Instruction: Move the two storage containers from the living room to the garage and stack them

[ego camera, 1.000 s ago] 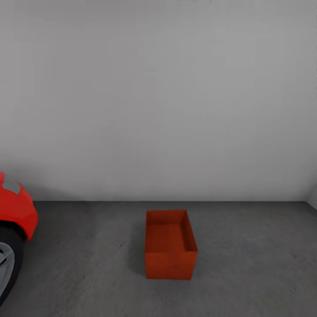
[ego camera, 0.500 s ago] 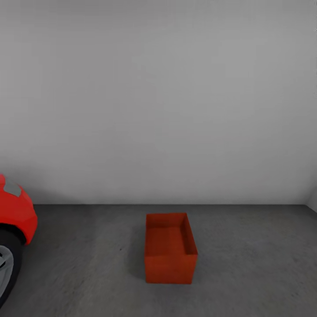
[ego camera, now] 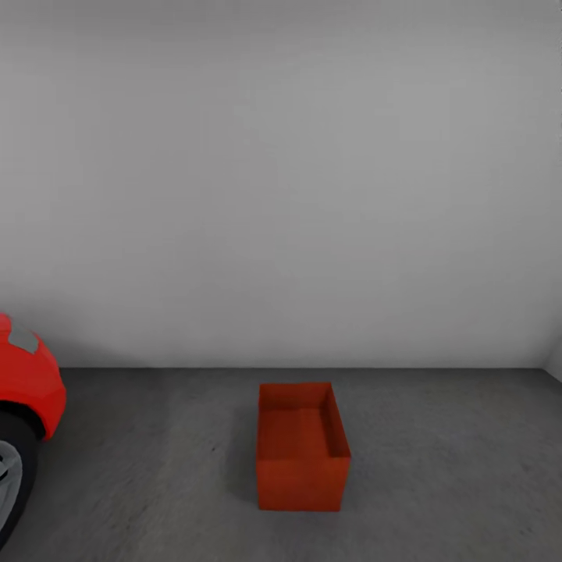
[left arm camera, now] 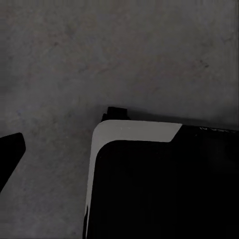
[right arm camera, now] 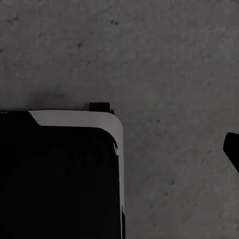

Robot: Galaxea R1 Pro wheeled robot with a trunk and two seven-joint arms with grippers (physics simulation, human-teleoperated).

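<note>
One storage container on open concrete floor, near wall; one red car leftward. Claw states: cannot tell.

Container on concrete floor

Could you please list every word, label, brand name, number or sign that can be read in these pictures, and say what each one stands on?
None: no text can be read in any view.
The orange-red storage container has plain walls, with no label.
The red car shows no badge or plate on the part in view.
The white-grey wall and the concrete floor bear no sign.
A faint pale smudge sits on the robot's dark base in the left wrist view, too small to read.
</note>
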